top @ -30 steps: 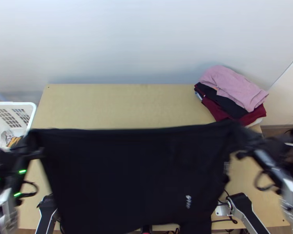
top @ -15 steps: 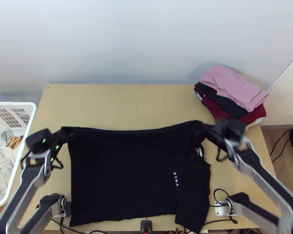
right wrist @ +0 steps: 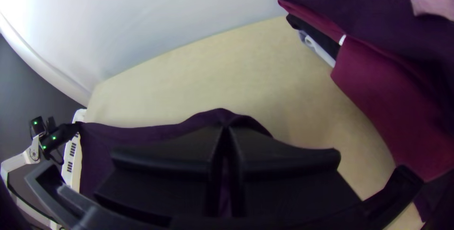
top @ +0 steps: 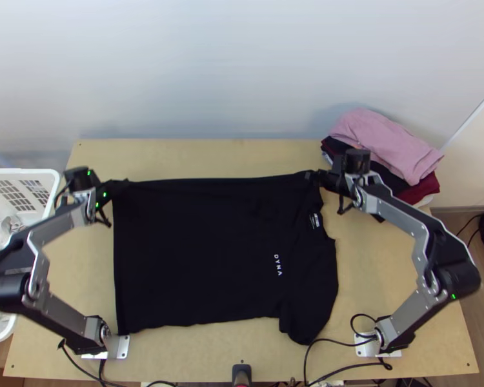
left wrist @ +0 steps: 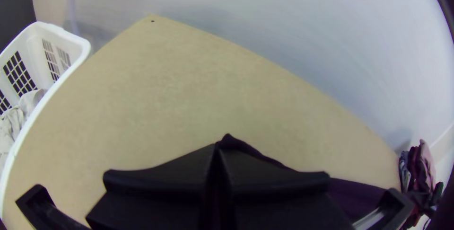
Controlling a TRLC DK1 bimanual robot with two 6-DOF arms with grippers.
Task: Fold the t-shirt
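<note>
Beside the table (top: pixel 203 156), a basket (top: pixel 29 172) holds clothes (top: pixel 0 233); left gripper (top: pixel 121 186) and right gripper (top: pixel 314 176) pinch the t-shirt (top: pixel 190 258).

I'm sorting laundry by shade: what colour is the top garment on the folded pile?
The top garment is pale pink, seen best in the top view.

Wall (top: pixel 229 71), one: pale bluish-white, plain. Counter (top: pixel 210 158), one: light wood, far edge along the wall, small dark hole near its far left corner. Floor (top: pixel 477 309): brown wood, at right. Light: diffuse, faint shadows low on the wall.
</note>
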